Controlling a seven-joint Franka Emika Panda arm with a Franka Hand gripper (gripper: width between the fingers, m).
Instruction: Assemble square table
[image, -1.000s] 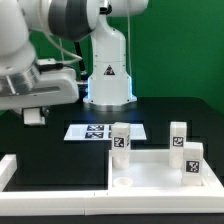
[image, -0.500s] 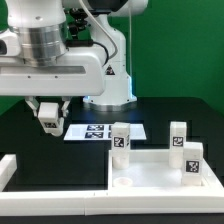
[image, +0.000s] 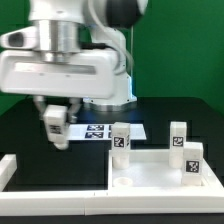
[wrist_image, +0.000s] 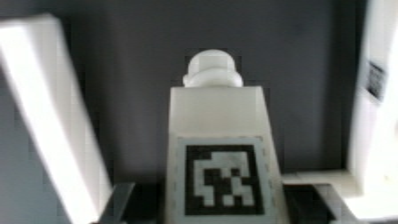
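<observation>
My gripper (image: 55, 130) is shut on a white block leg (image: 54, 125) with a black-and-white tag and holds it above the black table, left of the marker board (image: 98, 131). In the wrist view the leg (wrist_image: 222, 140) fills the gap between the dark fingers (wrist_image: 125, 203), its rounded screw tip pointing away. The white square tabletop (image: 150, 172) lies at the front right with a raised socket (image: 122, 184). Three more tagged legs stand upright at it: one at its far left corner (image: 120, 138), two on its right (image: 178, 133) (image: 192, 158).
A white border rail (image: 8, 170) runs along the exterior view's left and front, and shows in the wrist view (wrist_image: 45, 120). The robot's base (image: 108, 85) stands at the back. Another white tagged part (wrist_image: 377, 85) shows at the wrist view's edge.
The arm has swung toward the exterior view's right and nearer the camera, carrying the leg in the shut gripper from the far left to just left of the marker board.
</observation>
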